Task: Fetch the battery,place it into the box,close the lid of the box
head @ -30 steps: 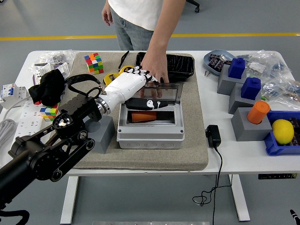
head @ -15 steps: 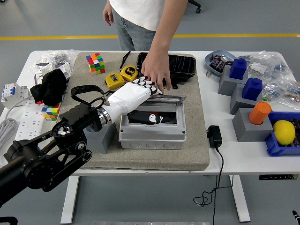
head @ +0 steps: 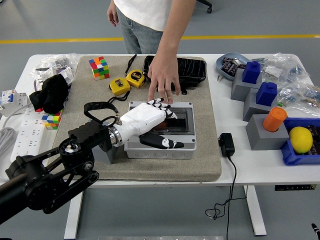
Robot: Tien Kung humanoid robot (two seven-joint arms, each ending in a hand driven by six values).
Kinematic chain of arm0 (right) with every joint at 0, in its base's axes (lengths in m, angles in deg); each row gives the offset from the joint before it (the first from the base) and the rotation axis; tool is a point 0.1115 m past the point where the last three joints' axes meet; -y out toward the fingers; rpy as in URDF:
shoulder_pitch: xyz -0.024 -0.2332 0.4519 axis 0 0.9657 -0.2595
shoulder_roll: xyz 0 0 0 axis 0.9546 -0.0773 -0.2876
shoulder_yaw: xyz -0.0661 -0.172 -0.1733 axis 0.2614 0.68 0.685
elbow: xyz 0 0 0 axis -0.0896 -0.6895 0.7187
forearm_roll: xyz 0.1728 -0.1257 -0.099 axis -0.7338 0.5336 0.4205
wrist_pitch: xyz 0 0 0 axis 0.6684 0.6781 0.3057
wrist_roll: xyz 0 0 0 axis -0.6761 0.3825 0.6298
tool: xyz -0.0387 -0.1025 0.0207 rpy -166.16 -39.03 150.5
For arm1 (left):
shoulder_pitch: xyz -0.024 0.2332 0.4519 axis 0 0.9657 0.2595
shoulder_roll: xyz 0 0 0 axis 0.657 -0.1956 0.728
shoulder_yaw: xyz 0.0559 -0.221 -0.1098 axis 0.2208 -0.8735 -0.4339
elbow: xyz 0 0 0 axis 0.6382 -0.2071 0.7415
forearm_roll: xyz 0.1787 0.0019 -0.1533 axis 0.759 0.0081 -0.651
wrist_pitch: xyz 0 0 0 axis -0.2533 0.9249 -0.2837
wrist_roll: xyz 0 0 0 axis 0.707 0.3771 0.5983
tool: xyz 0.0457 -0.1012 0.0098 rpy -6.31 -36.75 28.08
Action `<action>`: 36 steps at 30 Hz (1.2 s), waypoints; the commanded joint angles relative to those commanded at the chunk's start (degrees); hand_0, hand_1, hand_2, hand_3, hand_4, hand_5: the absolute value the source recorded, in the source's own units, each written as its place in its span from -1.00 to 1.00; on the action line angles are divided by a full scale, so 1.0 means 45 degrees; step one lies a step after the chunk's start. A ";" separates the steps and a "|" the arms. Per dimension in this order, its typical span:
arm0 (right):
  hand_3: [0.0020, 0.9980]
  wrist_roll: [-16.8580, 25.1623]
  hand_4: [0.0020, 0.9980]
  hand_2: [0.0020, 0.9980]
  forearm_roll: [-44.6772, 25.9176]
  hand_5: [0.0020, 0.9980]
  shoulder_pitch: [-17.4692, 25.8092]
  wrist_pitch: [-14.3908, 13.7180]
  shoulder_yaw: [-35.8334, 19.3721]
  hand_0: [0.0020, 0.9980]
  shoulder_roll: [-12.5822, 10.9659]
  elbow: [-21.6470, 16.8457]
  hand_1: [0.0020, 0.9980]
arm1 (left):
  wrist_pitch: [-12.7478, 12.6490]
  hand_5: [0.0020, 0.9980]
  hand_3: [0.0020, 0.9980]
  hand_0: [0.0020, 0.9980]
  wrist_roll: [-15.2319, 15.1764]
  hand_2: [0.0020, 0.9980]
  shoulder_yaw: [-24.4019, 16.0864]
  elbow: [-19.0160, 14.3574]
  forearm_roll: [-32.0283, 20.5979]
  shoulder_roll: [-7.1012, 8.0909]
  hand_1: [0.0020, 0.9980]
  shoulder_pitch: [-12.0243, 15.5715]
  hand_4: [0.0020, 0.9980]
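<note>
White-gloved left hand (head: 152, 121) on rectangular grey box (head: 161, 149)

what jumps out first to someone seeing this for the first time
The robot's left hand, in a white shell with black fingers, lies flat on the closed lid of the grey box at mid-table, on a grey mat. A person's hand reaches down from the far side and touches the box's back edge. At the right edge, a yellow lemon in a blue tray and an orange cylinder draw the eye.
</note>
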 joint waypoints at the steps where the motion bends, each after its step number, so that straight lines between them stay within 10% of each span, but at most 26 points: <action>1: 0.31 0.0001 1.00 0.20 0.0004 1.00 -0.0002 0.0002 -0.0007 0.35 -0.0003 -0.0004 0.18 | -0.0013 1.00 0.49 1.00 -0.0009 0.59 0.0016 -0.0003 0.0001 0.0000 0.86 0.0013 1.00; 19: 0.31 0.0004 1.00 0.20 0.0005 1.00 0.0064 0.0049 0.0026 0.35 0.0034 -0.0015 0.18 | -0.0457 1.00 0.49 1.00 -0.0474 0.60 -0.1984 -0.0739 0.0106 -0.0037 0.84 0.0587 1.00; 36: 0.31 -0.0011 1.00 0.20 0.0025 1.00 0.0076 0.0069 -0.0006 0.35 0.0137 0.0006 0.18 | -0.0448 1.00 0.53 0.93 -0.2062 0.66 -0.8675 -0.2809 -0.8316 -0.0695 0.84 0.2310 1.00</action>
